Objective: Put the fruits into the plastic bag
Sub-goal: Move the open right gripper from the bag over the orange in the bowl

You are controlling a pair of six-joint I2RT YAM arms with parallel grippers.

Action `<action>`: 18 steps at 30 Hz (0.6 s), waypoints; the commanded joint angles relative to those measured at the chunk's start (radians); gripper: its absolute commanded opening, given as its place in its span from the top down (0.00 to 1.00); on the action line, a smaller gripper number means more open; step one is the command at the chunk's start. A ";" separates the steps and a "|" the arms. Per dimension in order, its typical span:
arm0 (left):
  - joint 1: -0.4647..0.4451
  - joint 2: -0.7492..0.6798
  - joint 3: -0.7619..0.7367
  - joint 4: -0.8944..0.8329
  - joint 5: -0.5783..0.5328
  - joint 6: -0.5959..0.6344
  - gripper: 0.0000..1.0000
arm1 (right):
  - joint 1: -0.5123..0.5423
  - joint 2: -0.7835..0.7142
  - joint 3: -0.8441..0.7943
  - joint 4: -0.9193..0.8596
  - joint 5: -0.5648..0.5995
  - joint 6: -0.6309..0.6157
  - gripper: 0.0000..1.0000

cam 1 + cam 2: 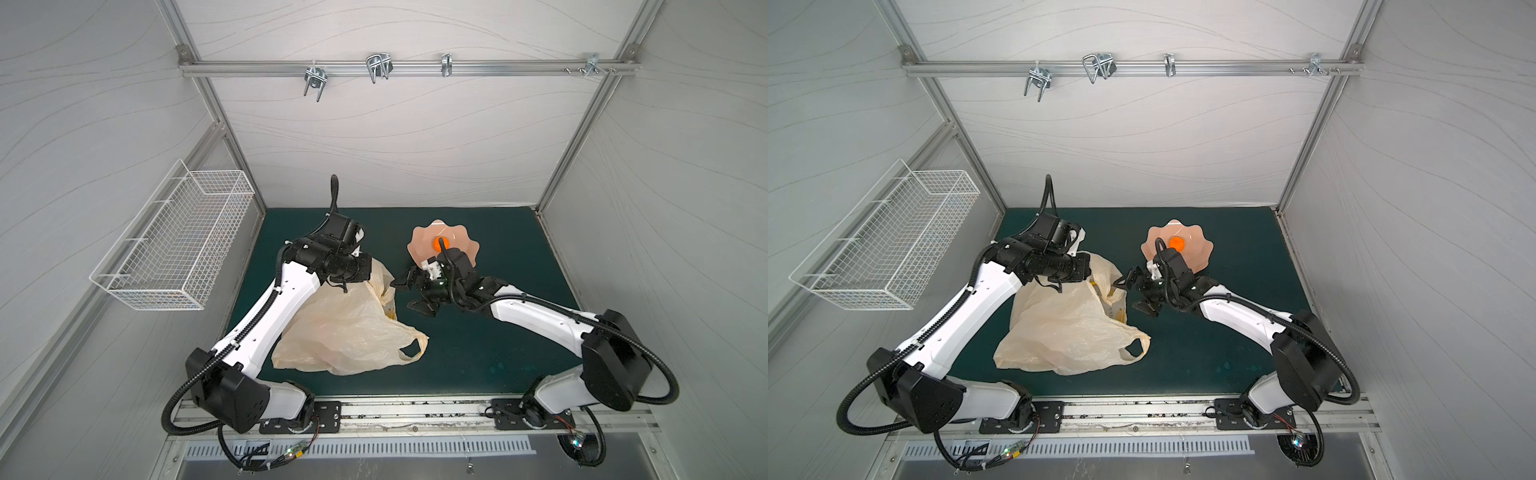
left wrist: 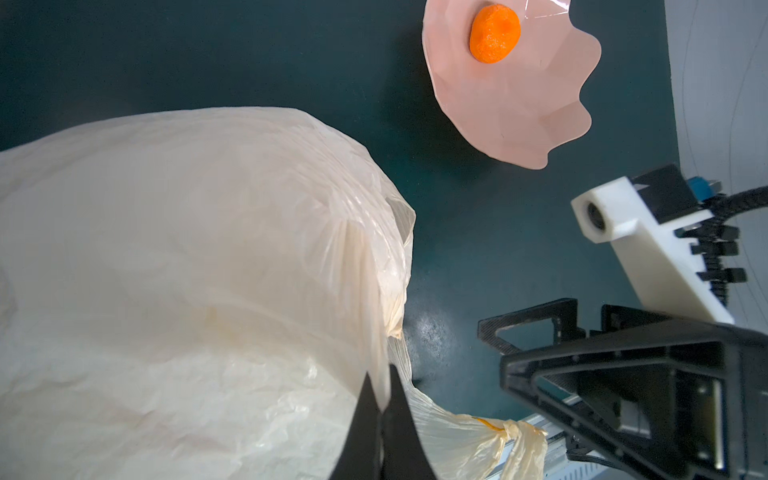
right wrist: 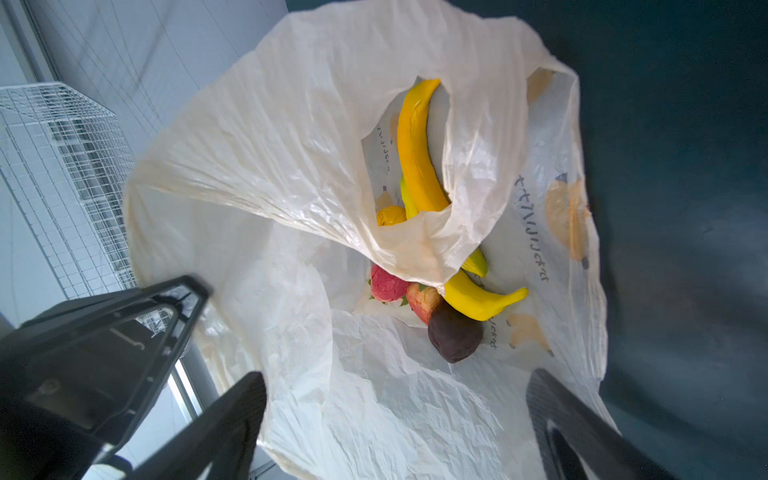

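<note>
The plastic bag (image 1: 340, 328) (image 1: 1067, 332) lies on the green mat with its mouth facing right. My left gripper (image 2: 380, 386) is shut on the bag's upper rim (image 2: 386, 291) and holds it raised. My right gripper (image 3: 395, 382) (image 1: 405, 296) (image 1: 1133, 294) stands open and empty at the mouth. Inside the bag (image 3: 291, 166) I see two bananas (image 3: 415, 153) (image 3: 482, 299), two strawberries (image 3: 386, 282), a dark brown ball (image 3: 455, 334) and a yellow-orange round fruit (image 3: 390, 216). One orange fruit (image 1: 440, 243) (image 1: 1177, 242) (image 2: 494, 33) sits in the pink scalloped bowl (image 1: 424, 245) (image 2: 511, 104), behind the right wrist.
A white wire basket (image 1: 174, 245) (image 1: 888, 241) (image 3: 62, 166) hangs on the left wall. Metal hooks (image 1: 378, 66) hang from the rail on the back wall. The green mat (image 1: 498, 340) is bare to the right front of the bag.
</note>
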 commanded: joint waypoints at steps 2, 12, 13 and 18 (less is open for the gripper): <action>-0.003 0.013 0.040 0.031 0.008 0.015 1.00 | -0.049 -0.066 -0.018 -0.121 0.028 -0.076 0.01; -0.003 0.026 0.046 0.036 0.009 0.020 1.00 | -0.179 -0.151 -0.017 -0.271 0.039 -0.199 0.06; -0.003 0.024 0.044 0.037 0.011 0.018 1.00 | -0.189 -0.154 -0.015 -0.279 0.039 -0.208 0.06; -0.003 0.027 0.037 0.047 0.018 0.018 1.00 | -0.218 -0.161 0.002 -0.314 0.047 -0.246 0.09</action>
